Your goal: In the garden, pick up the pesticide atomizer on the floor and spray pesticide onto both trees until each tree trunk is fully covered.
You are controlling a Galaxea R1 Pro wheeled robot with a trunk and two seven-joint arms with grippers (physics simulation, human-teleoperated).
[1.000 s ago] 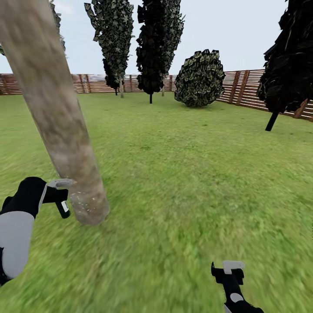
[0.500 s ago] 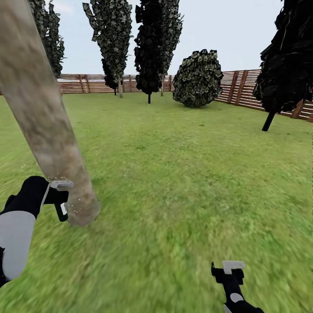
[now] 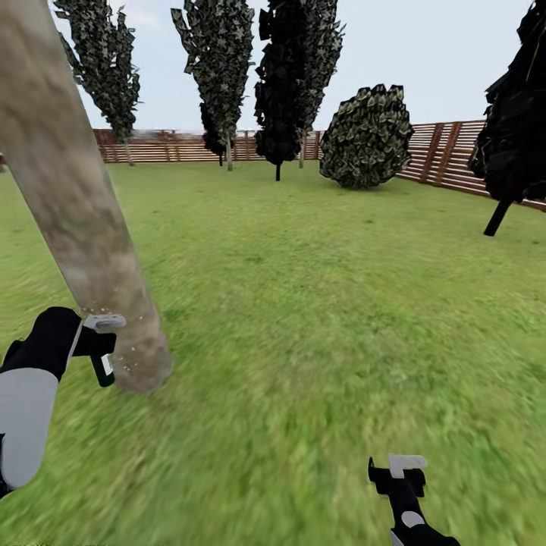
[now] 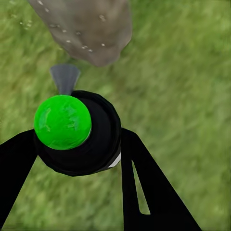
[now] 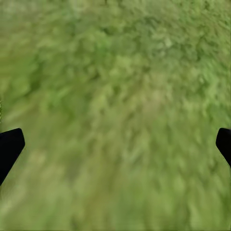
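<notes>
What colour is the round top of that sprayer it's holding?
Bright green, on the atomizer, clearest in the left wrist view.

The floor (image 3: 318, 303) is blurry green grass running flat and wide back to a brown slatted fence (image 3: 447, 155) along the far and right edges. A thick, mottled grey-tan trunk (image 3: 83, 220) stands in it at the near left, leaning in the head view, its base flecked with tiny white specks (image 3: 125, 356); the left wrist view shows the same base (image 4: 91, 29) meeting the grass. Farther back, thin-trunked dark-leaved trees (image 3: 292, 76) and a round bush (image 3: 368, 136) rise from the lawn near the fence, and another dark tree (image 3: 519, 129) stands at the right.
</notes>
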